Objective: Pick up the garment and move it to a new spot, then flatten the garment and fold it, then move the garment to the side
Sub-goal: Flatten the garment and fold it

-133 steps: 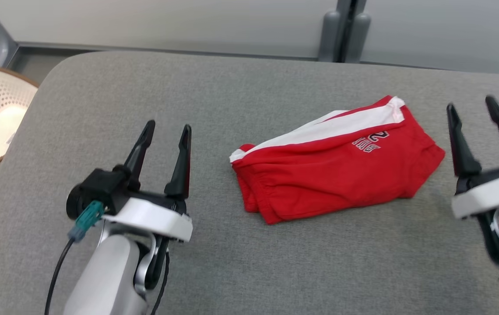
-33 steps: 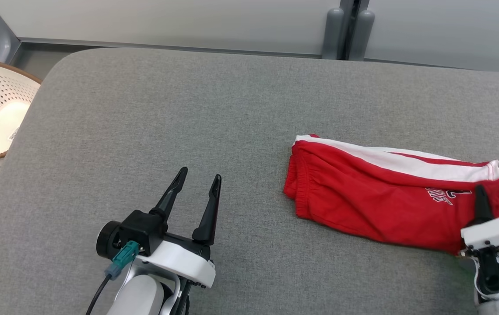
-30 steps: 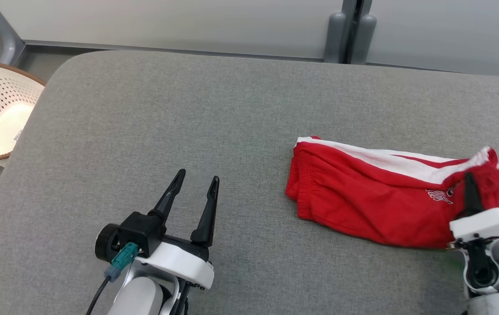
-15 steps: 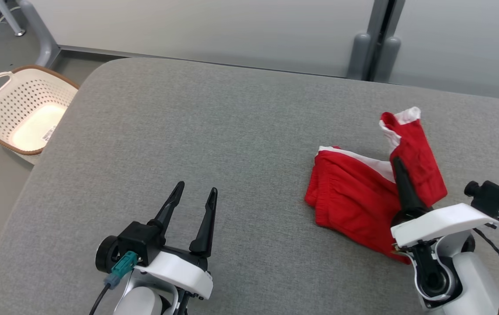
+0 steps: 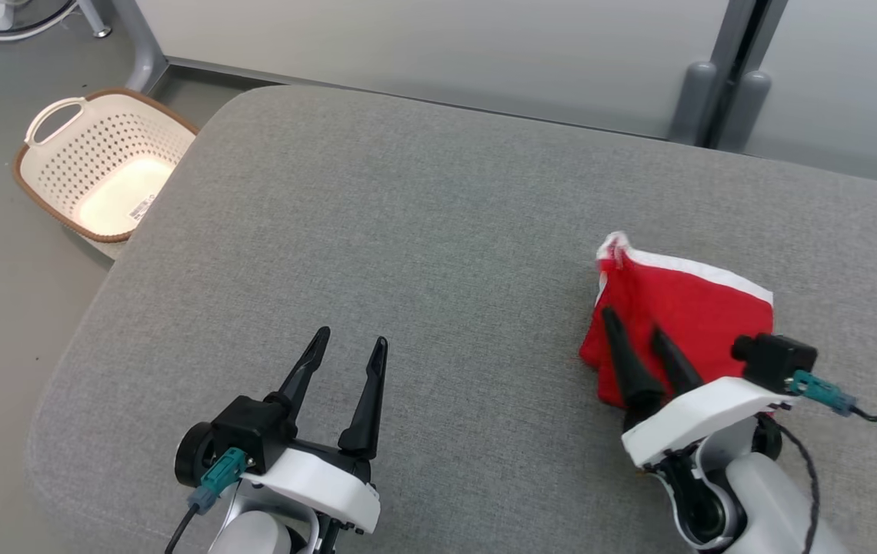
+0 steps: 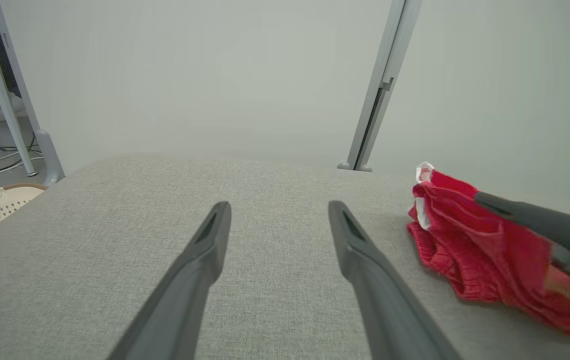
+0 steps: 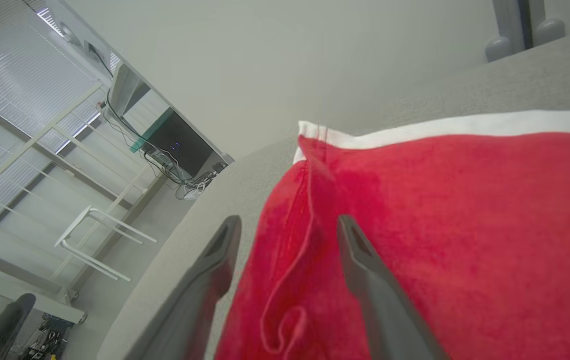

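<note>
The red garment [image 5: 688,304] with a white stripe lies doubled over on itself at the right of the grey padded table [image 5: 408,223]. My right gripper [image 5: 629,322] hovers over its near left part, fingers apart and open; in the right wrist view the gripper [image 7: 289,220] has its fingers spread above the red cloth [image 7: 465,225], clamping nothing. My left gripper [image 5: 352,337] stands open at the lower left, well apart from the garment. The left wrist view shows that gripper [image 6: 279,205] with bare table between its fingers and the garment [image 6: 460,235] off to the right.
A cream perforated basket [image 5: 100,165] with a brown rim sits on the floor beyond the table's far left corner. Two grey posts [image 5: 723,100] stand against the wall behind the table. The table's left edge runs close to my left arm.
My right gripper lifted the garment's right end, carried it leftward over the rest, and opened. The garment now lies doubled. The head camera has turned; the left gripper stayed open.
</note>
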{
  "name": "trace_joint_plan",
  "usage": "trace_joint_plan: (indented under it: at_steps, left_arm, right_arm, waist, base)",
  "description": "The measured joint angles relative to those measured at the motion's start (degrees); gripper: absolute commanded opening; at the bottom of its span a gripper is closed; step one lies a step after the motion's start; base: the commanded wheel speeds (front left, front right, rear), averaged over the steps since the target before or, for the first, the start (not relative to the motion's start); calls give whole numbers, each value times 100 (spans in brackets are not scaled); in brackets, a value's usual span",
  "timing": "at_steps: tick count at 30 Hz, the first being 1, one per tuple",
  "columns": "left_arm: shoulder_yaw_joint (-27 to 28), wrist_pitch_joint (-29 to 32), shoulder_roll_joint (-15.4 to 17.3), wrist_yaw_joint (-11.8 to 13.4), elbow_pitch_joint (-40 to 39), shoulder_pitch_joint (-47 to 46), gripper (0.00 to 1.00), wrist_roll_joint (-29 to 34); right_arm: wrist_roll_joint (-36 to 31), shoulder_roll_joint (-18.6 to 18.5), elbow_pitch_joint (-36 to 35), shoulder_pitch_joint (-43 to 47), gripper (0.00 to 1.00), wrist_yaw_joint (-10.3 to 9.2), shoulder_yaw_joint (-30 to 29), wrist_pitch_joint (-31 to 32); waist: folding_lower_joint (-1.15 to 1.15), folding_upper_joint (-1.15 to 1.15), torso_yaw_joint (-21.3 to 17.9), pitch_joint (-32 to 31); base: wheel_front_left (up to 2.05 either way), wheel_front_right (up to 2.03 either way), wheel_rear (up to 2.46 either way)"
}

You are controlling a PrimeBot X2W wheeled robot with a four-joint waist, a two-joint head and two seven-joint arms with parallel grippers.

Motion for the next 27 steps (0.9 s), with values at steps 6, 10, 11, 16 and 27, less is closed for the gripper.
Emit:
trace_joint_plan:
  at_steps: [6, 10, 11, 16, 27]
  left_arm:
    - [-97, 0, -1, 27, -37, 0, 100, -74]
    - [-123, 0, -1, 53, -46, -1, 100, -114]
    - [-133, 0, 0, 60, -48, -1, 100, -121]
    - [-96, 0, 0, 102, -48, -4, 100, -140]
    - [175, 0, -1, 46, -241, 5, 100, -1]
  right_arm:
    - [-193, 62, 689, -214, 100, 0, 436, -63]
    - [-244, 89, 1082, -332, 100, 0, 497, -43]
    - [-298, 108, 1292, -434, 100, 0, 573, -8]
    - [-229, 164, 1412, -586, 100, 0, 683, -236]
    - [-1339, -411, 999, -757, 100, 0, 708, -956]
  waist:
    - [0, 0, 172, 103]
    - [0, 0, 220, 141]
    - [0, 0, 233, 156]
    - [0, 0, 161, 156]
    - [0, 0, -392, -52]
  base:
    - [0, 0, 0]
    - [0, 0, 0]
    - [0, 0, 0]
    - [0, 0, 0]
    - [0, 0, 0]
